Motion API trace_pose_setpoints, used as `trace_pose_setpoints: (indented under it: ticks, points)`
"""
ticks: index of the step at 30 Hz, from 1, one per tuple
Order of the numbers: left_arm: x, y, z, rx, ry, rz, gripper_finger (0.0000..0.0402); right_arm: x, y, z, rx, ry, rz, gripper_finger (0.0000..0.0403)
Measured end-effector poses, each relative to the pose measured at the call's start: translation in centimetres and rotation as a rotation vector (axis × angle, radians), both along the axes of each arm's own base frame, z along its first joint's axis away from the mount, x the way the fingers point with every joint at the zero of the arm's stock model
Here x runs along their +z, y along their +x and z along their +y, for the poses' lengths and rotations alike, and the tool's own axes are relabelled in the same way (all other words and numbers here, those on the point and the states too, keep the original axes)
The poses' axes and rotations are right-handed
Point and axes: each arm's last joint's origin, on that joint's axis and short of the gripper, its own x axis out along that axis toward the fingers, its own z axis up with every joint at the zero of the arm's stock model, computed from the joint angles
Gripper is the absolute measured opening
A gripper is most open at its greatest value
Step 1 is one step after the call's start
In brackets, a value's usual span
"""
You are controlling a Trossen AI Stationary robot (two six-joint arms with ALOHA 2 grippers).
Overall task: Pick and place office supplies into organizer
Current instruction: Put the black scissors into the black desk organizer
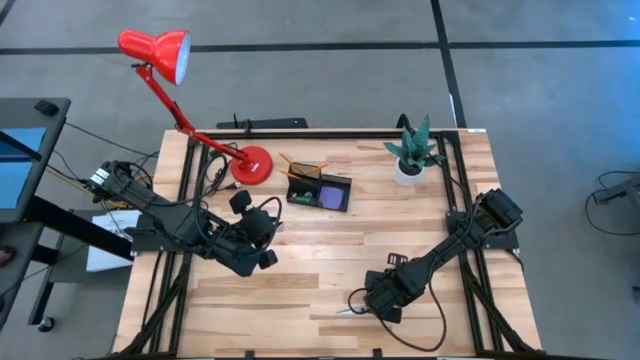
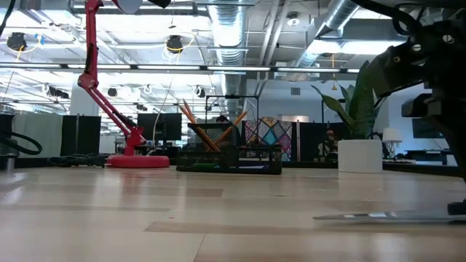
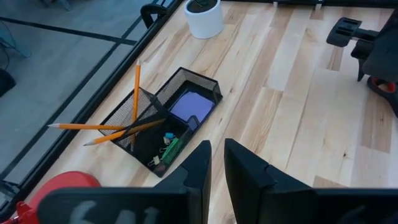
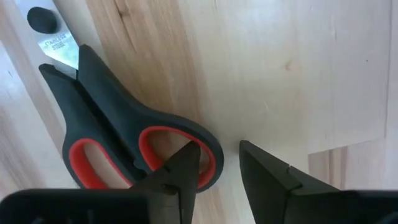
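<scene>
the right gripper (image 4: 217, 168) is low over the scissors (image 4: 124, 134), jaws apart. put one jaw through the handle loop, then squeeze. left gripper (image 3: 216, 163) waits, jaws together.

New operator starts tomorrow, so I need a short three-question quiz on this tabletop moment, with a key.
1. True or false: the scissors already lie in the organizer.
2. Which gripper is down over the scissors? A) the left gripper B) the right gripper
3. Fill in: the purple notepad lies inside the ____.

Key
1. False. They lie flat on the table, near its front edge, far from the organizer.
2. B. The right gripper's fingers are at a handle loop, not yet closed on it; the left gripper waits over the left of the table.
3. organizer, beside the compartment holding the orange pencils.
</scene>
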Motion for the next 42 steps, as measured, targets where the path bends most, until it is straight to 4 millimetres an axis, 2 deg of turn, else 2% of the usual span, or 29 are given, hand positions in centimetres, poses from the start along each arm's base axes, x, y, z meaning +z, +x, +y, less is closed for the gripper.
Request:
trace_pose_setpoints:
  ticks: [5,11,16,19,22,27,31,37,42]
  points:
    - [0.0,0.0,0.0,0.000,0.002,0.003,0.0036,0.0,0.0,0.0,0.005,0.012,0.005,0.0092]
    - [0.0,-0.1,0.2,0.022,0.045,0.000,0.0036,0.0,0.1,0.1,-0.006,0.012,-0.003,0.0014]
    - [0.4,-1.0,0.7,0.061,0.060,0.039,0.0036,0.1,0.2,-0.2,-0.030,0.001,-0.009,0.0018]
    - [0.9,-1.8,1.0,0.100,0.046,0.051,0.0036,0.4,0.5,-0.7,-0.046,-0.023,-0.030,0.0007]
    - [1.2,-2.8,1.3,0.136,0.038,0.048,0.0036,1.3,1.3,-1.3,-0.048,-0.075,-0.101,0.0007]
    - [1.6,-4.0,1.9,0.162,0.033,0.061,0.0036,4.5,2.2,-2.7,-0.029,-0.140,-0.208,0.0003]
    - [2.0,-4.9,2.4,0.178,0.026,0.058,0.0036,8.1,3.1,-5.1,-0.022,-0.245,-0.339,0.0003]
    - [2.4,-5.3,2.6,0.178,0.023,0.043,0.0036,12.6,5.1,-10.5,0.014,-0.547,-0.455,0.0002]
    - [2.3,-5.4,2.6,0.167,0.010,0.071,0.0036,15.0,7.4,-15.6,0.130,-0.779,-0.304,0.0001]
